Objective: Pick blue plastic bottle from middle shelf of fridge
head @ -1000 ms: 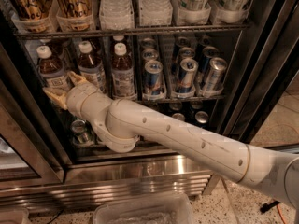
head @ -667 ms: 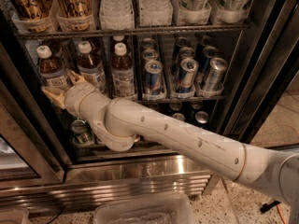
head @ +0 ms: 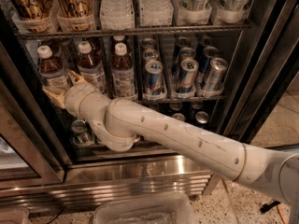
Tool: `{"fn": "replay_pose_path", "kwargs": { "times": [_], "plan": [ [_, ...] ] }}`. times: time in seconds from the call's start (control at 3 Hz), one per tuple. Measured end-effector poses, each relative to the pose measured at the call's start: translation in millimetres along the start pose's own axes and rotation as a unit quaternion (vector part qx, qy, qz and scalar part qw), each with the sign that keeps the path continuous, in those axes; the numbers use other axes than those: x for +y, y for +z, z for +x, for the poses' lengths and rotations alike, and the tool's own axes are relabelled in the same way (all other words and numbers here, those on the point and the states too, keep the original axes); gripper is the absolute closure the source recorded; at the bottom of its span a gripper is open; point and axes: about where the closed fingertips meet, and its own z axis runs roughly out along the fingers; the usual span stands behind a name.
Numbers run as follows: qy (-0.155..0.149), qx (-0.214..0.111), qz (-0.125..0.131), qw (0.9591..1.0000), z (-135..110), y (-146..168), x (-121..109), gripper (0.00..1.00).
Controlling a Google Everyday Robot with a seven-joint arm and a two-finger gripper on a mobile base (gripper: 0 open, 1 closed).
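Note:
Three blue plastic bottles with white caps and dark liquid stand at the left of the middle shelf point(head: 187, 99) of the fridge point(head: 261, 78): one at far left point(head: 51, 69), one beside it point(head: 89, 64), one further right point(head: 122, 69). My gripper point(head: 63, 86) reaches in at the foot of the far-left bottle. It is open, one tan fingertip point(head: 50, 94) low in front of that bottle's label and the other point(head: 77, 77) between the two left bottles. The white arm hides the bottles' bases.
Blue-and-silver cans point(head: 154, 78) fill the right half of the middle shelf. Tall bottles and cups stand on the rack above, short cans point(head: 81, 130) on the rack below. The ribbed steel base point(head: 140, 174) and a clear plastic bin point(head: 145, 211) lie below.

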Motion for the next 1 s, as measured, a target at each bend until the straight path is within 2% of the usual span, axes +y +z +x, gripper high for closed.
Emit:
{"fn": "replay_pose_path", "kwargs": {
  "times": [0.67, 1.0],
  "plan": [
    [0.000, 0.000, 0.000, 1.0000, 0.0, 0.0, 0.1, 0.99],
    [-0.007, -0.013, 0.001, 0.9999, -7.1, -2.8, 4.5, 1.00]
  ]
}}
